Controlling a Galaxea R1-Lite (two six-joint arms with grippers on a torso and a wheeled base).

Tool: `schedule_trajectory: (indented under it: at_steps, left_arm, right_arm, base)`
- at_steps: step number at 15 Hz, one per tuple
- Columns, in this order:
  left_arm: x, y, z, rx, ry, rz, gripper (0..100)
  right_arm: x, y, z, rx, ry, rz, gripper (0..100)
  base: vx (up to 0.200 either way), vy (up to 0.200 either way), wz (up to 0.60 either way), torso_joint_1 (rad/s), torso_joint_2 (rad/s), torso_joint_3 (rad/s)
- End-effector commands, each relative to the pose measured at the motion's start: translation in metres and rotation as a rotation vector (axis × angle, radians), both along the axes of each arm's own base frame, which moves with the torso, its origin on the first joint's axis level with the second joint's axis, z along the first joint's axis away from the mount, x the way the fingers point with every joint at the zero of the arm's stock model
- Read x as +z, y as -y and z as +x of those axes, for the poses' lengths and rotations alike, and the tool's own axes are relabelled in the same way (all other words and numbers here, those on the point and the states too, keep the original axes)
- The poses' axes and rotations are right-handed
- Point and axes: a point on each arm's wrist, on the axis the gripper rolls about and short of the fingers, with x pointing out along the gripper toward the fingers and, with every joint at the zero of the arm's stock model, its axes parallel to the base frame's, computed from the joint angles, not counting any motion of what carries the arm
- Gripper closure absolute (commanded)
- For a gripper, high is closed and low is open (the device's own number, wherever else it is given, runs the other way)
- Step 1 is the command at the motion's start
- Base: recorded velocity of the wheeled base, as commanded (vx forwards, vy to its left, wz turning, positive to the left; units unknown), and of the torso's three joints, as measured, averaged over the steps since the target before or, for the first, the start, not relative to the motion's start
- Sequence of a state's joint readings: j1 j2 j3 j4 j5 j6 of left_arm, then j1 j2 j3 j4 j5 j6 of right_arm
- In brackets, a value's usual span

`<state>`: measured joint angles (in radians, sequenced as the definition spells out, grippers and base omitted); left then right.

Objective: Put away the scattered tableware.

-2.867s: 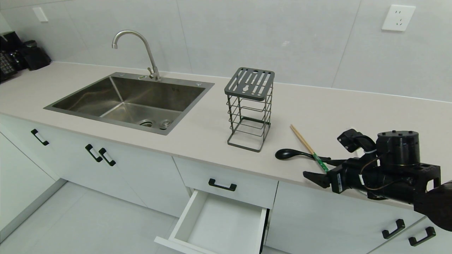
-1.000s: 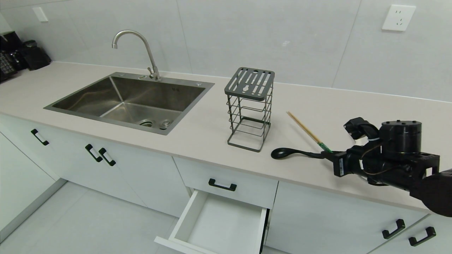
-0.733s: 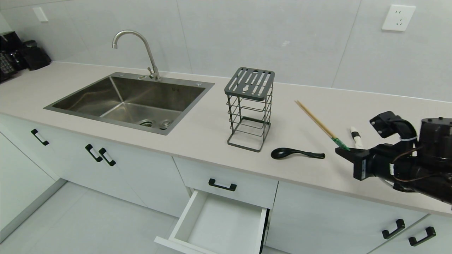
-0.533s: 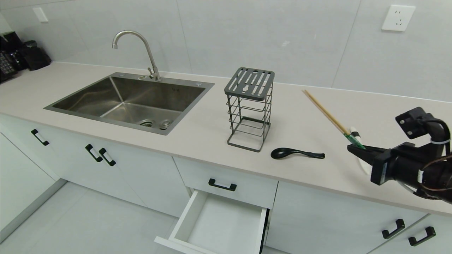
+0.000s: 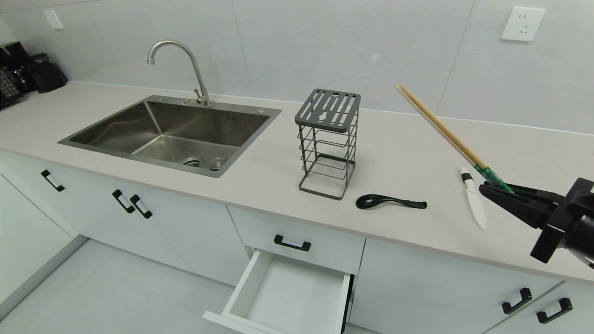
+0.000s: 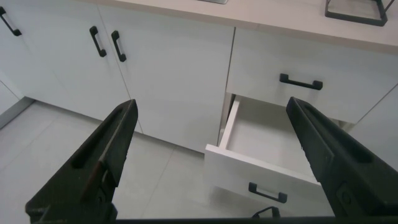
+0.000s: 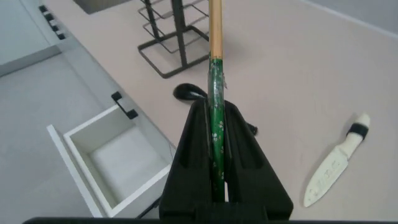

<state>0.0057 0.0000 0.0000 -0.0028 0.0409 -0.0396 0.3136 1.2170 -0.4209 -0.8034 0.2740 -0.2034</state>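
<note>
Presently the chopsticks (image 5: pixel 441 127) sit in the right gripper (image 5: pixel 492 191), to the right of the rack (image 5: pixel 328 141) and clear of the counter (image 5: pixel 260 181). The jaws are pressed onto the green ends of the pair. The bare ends slant up and back toward the rack's side. In the right wrist view the chopsticks (image 7: pixel 215 93) run straight out from between the right gripper (image 7: pixel 216 121) fingers.

A black spoon (image 5: pixel 390 202) lies flat on the counter, just right of the rack's base and near the front edge. A white knife (image 5: pixel 472 198) lies farther right of the rack, beyond the spoon and apart from it.

A drawer (image 5: pixel 290 297) stands open below the rack. The left gripper (image 6: pixel 210 104) hangs above counter level with its fingers spread wide and nothing between them, facing that drawer (image 6: pixel 273 149). A sink (image 5: pixel 171 132) is set into the counter on the rack's left.
</note>
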Motion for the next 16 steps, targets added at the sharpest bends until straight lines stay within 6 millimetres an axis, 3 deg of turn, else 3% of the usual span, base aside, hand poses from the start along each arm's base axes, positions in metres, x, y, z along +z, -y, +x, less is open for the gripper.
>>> schedule_trajectory:
  at_steps: [1, 4, 8, 12, 16]
  left_arm:
    - [0.000, 0.000, 0.000, 0.001, -0.001, 0.000, 0]
    - [0.000, 0.000, 0.000, 0.001, -0.001, 0.000, 0]
    - [0.000, 0.000, 0.000, 0.001, -0.001, 0.000, 0]
    - [0.000, 0.000, 0.000, 0.001, -0.001, 0.000, 0]
    - [0.000, 0.000, 0.000, 0.001, -0.001, 0.000, 0]
  right_arm:
    - [0.008, 0.002, -0.009, 0.034, 0.057, -0.008, 100]
    - [0.008, -0.001, -0.011, 0.155, 0.125, -0.093, 100]
    - [0.000, -0.020, -0.007, 0.280, 0.090, -0.109, 100]
    - [-0.017, -0.060, -0.012, 0.485, 0.011, -0.135, 100]
    - [-0.026, -0.080, -0.013, 0.531, -0.030, -0.160, 100]
  base:
    - [0.000, 0.000, 0.00, 0.000, 0.00, 0.000]
    - [0.000, 0.000, 0.00, 0.000, 0.00, 0.000]
    - [0.000, 0.000, 0.00, 0.000, 0.00, 0.000]
    - [0.000, 0.000, 0.00, 0.000, 0.00, 0.000]
    - [0.000, 0.000, 0.00, 0.000, 0.00, 0.000]
